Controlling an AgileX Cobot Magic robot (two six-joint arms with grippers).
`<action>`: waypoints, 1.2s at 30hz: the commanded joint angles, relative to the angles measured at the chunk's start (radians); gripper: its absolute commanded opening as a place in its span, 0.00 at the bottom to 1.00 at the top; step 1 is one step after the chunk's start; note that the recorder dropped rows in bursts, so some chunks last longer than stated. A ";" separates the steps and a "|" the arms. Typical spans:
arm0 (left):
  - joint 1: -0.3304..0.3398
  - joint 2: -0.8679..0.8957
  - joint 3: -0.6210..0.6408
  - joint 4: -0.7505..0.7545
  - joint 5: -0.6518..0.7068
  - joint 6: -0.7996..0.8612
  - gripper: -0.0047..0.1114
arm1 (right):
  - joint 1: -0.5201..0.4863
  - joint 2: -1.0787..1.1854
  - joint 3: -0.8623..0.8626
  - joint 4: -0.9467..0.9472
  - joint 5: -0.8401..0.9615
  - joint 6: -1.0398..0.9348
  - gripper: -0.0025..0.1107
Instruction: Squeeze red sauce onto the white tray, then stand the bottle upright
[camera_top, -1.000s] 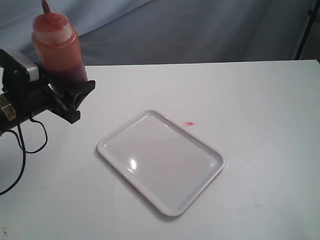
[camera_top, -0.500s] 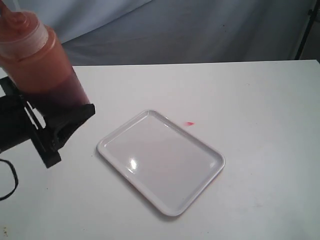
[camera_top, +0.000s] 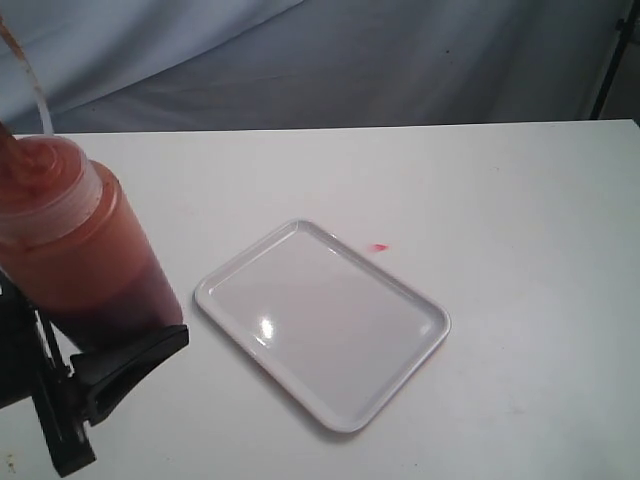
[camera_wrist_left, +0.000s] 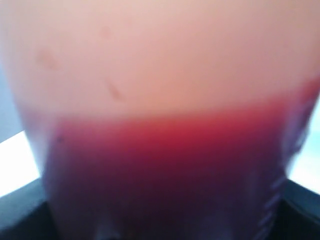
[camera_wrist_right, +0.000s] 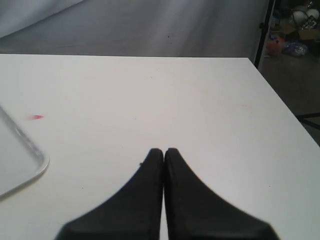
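A: Item count requested.
B: One bottle (camera_top: 80, 260) is counted. One white tray (camera_top: 330, 325).
A: Red sauce?
B: One small smear of red sauce (camera_top: 378, 246) is logged on the table (camera_top: 520, 200), at 1 o'clock from the tray's middle, just off its rim. One further volume is seen inside the bottle.
A: Grippers?
B: Two are counted: left gripper (camera_top: 110, 370) at 9 o'clock from the tray, right gripper (camera_wrist_right: 164, 155) seen only in the right wrist view.
A: Rest?
B: One table, one backdrop cloth (camera_top: 400, 60).

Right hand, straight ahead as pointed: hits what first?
Nothing visible: the right hand points over bare table toward the grey backdrop, white tray off to the side. Height above the table unclear.
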 joint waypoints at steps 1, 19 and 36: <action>-0.005 -0.038 0.027 -0.014 -0.061 -0.033 0.04 | 0.004 -0.006 0.003 0.006 -0.003 0.006 0.02; -0.005 -0.051 0.040 0.001 -0.061 -0.056 0.04 | 0.004 -0.006 0.003 0.006 -0.003 0.006 0.02; -0.005 -0.051 0.040 0.001 -0.061 -0.057 0.04 | 0.004 -0.006 0.003 0.006 -0.003 0.006 0.02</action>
